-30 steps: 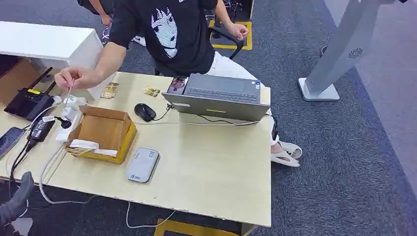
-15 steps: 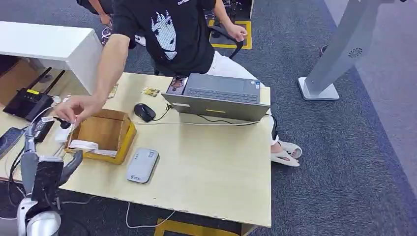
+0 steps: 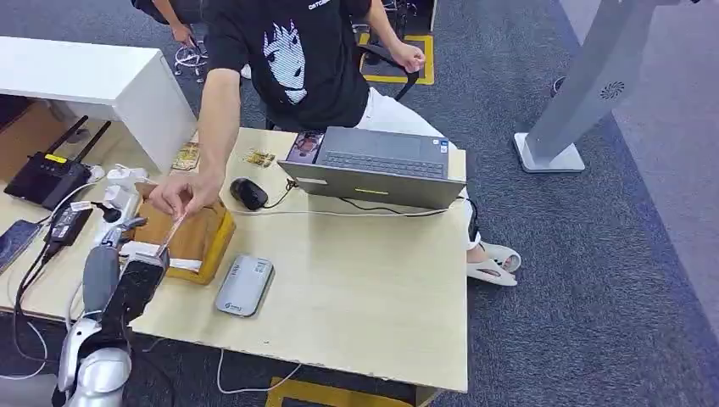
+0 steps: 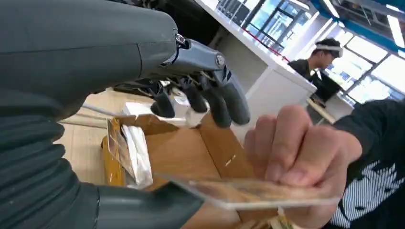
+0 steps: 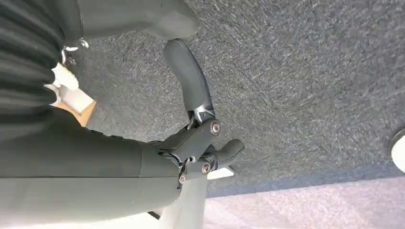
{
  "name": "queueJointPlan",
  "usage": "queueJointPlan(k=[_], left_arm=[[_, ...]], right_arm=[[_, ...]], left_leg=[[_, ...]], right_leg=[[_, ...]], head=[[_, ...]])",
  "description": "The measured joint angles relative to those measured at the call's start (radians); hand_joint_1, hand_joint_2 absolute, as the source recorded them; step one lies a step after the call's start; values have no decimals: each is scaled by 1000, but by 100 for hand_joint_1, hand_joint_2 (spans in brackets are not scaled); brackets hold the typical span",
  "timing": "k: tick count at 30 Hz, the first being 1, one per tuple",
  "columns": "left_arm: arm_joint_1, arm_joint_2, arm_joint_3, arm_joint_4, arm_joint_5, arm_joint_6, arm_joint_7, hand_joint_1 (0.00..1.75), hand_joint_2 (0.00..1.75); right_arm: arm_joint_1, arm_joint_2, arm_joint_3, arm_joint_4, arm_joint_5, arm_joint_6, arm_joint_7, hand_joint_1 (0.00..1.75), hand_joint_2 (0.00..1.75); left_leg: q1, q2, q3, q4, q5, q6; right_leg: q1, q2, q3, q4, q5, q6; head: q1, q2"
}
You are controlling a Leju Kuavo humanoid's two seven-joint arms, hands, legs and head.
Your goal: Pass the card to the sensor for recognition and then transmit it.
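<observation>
Grey carpet runs all around a pale wooden desk (image 3: 356,288), and from my head view I go down by size. A person (image 3: 297,51) in a black printed shirt sits at about 12 o'clock of it, one arm reaching across toward me. Next the open laptop (image 3: 381,165) near the far edge, then the cardboard box (image 3: 182,233) at about 9 o'clock of the desk's middle, then the grey sensor (image 3: 244,285) lying flat just beside the box at its 4 o'clock.

My left hand (image 3: 127,271) is raised over the near-left corner, close to the box. The person's hand (image 3: 178,197) holds the card (image 3: 169,233) out by one end, tilted down toward my left hand. In my left wrist view the card (image 4: 248,193) lies edge-on just beyond my thumb, my dark fingers (image 4: 210,100) spread apart above it; I hold nothing yet, and I cannot tell whether the thumb touches it.

My right hand (image 5: 200,143) hangs over the carpet, fingers loosely curled on nothing.

I judge this the handover, step 1. Next I must pinch the free end between thumb and fingers, let the person let go, then carry the card to the sensor.
</observation>
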Motion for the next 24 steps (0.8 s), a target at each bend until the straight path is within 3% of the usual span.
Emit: queueJointPlan(k=[14, 24], left_arm=[[25, 6, -36, 8, 6, -6, -19, 175, 175], [54, 32, -63, -12, -156, 50, 21, 175, 175]], right_arm=[[2, -40, 0, 53, 22, -1, -2, 0, 175], [6, -46, 0, 64, 21, -1, 5, 0, 175]], left_leg=[[0, 0, 0, 0, 0, 0], [0, 0, 0, 0, 0, 0]], right_leg=[[0, 0, 0, 0, 0, 0], [0, 0, 0, 0, 0, 0]], head=[[0, 0], [0, 0]])
